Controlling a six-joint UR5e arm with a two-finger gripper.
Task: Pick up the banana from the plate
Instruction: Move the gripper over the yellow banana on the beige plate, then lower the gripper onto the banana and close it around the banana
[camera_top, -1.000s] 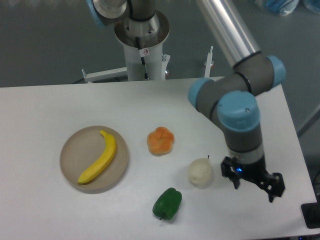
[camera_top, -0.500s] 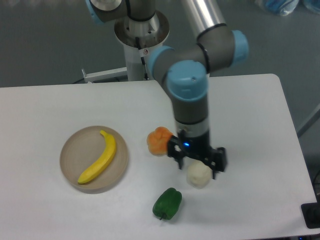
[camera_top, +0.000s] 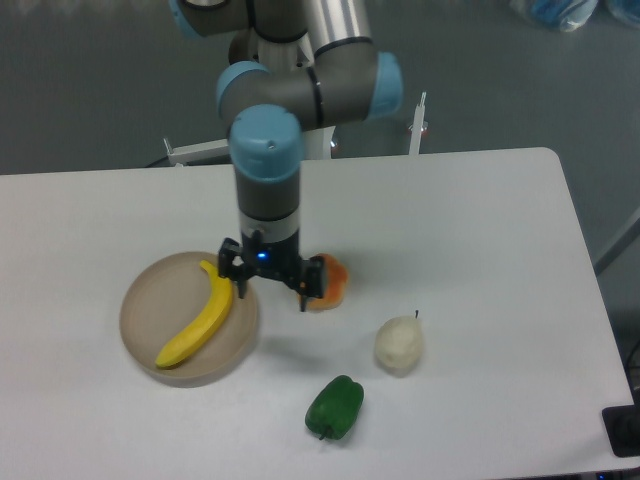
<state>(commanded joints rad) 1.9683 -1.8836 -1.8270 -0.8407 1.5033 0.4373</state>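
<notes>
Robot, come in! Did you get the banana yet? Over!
Gripper open, empty, above plate's right edge. Banana not yet grabbed, lying on plate. Orange fruit right beside gripper; nothing on the banana. Over.

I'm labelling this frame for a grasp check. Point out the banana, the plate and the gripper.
banana (camera_top: 197, 322): fixed camera view, middle of its yellow body.
plate (camera_top: 152, 292): fixed camera view, bare tan surface left of the fruit.
gripper (camera_top: 270, 293): fixed camera view, midway between its two fingertips.

grey arm (camera_top: 268, 190), light-blue joint caps, black pincer (camera_top: 270, 282) with blue light
</notes>
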